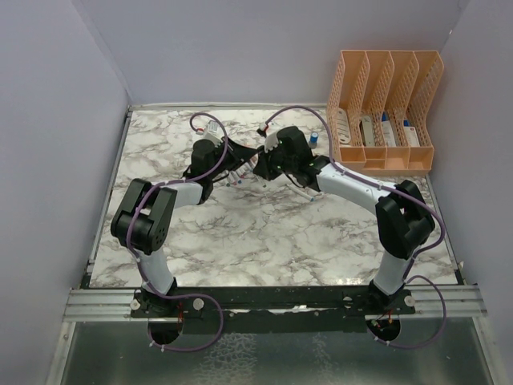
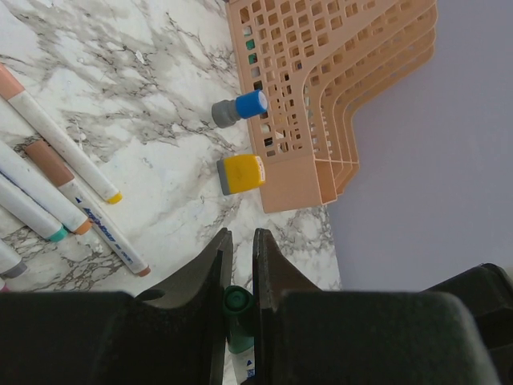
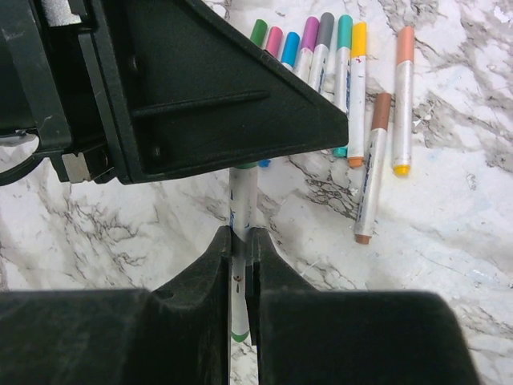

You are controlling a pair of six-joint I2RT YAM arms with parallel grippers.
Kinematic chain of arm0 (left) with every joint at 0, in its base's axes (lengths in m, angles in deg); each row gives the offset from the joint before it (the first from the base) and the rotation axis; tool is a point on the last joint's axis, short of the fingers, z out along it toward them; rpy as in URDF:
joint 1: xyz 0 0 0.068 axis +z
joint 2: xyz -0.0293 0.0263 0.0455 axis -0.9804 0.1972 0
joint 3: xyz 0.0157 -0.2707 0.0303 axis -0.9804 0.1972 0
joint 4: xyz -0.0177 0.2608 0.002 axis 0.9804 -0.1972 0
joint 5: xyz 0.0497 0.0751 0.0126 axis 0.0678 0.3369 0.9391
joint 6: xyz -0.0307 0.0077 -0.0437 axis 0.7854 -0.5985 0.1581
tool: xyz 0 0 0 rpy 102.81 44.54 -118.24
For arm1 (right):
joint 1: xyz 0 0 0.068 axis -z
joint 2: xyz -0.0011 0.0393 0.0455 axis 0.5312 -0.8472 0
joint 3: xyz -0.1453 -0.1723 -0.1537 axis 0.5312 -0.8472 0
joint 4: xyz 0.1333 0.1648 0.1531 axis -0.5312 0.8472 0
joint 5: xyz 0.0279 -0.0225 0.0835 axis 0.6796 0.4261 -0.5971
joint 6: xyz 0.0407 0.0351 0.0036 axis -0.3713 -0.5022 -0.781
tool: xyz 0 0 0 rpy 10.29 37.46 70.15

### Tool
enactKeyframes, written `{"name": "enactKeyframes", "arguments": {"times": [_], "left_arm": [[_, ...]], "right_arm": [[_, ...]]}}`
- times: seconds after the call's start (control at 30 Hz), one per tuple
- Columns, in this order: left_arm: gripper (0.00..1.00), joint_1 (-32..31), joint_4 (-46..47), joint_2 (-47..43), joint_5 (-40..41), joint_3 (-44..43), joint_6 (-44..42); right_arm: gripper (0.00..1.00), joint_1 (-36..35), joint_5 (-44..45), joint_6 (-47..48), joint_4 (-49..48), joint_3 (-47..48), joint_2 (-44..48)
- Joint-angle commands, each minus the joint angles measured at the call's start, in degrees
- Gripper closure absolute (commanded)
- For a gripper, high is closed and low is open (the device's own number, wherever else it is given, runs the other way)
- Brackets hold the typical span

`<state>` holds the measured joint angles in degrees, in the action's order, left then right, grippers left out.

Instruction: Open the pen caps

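Observation:
Both grippers hold one white marker pen (image 3: pixel 243 200) between them above the marble table. My left gripper (image 2: pixel 239 265) is shut on its dark green cap (image 2: pixel 237 309). My right gripper (image 3: pixel 240 245) is shut on the pen's white barrel, and the left gripper's black body (image 3: pixel 192 88) fills the view just ahead of it. In the top view the two grippers meet at the table's far middle (image 1: pixel 255 164). Several more capped pens (image 3: pixel 337 72) lie in a row on the table, with pink, blue, purple, grey, teal, yellow and brown caps.
An orange mesh file organiser (image 1: pixel 385 108) stands at the back right. A blue cylinder (image 2: pixel 240 107) and a yellow block (image 2: pixel 242 172) lie against its base. Loose pens (image 2: pixel 68 180) lie on the near side of the grippers. Walls close in the table's sides and back.

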<state>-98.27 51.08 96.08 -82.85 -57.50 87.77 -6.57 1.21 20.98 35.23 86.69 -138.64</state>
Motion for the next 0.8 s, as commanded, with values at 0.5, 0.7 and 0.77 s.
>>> {"name": "enactKeyframes", "arguments": {"times": [0.5,0.7,0.77], "left_arm": [[1.0,-1.86,5.37,0.82,-1.91,-0.87,1.63],[1.0,-2.62,5.52,0.91,-1.76,-1.2,1.64],[1.0,-2.62,5.58,0.86,-1.69,-1.08,1.74]], "right_arm": [[0.59,-0.42,-0.14,0.05,-0.75,3.96,-1.87],[0.68,-0.46,0.07,0.17,-0.96,4.56,-2.54],[0.74,-0.39,0.21,0.14,-1.0,4.5,-2.59]]}}
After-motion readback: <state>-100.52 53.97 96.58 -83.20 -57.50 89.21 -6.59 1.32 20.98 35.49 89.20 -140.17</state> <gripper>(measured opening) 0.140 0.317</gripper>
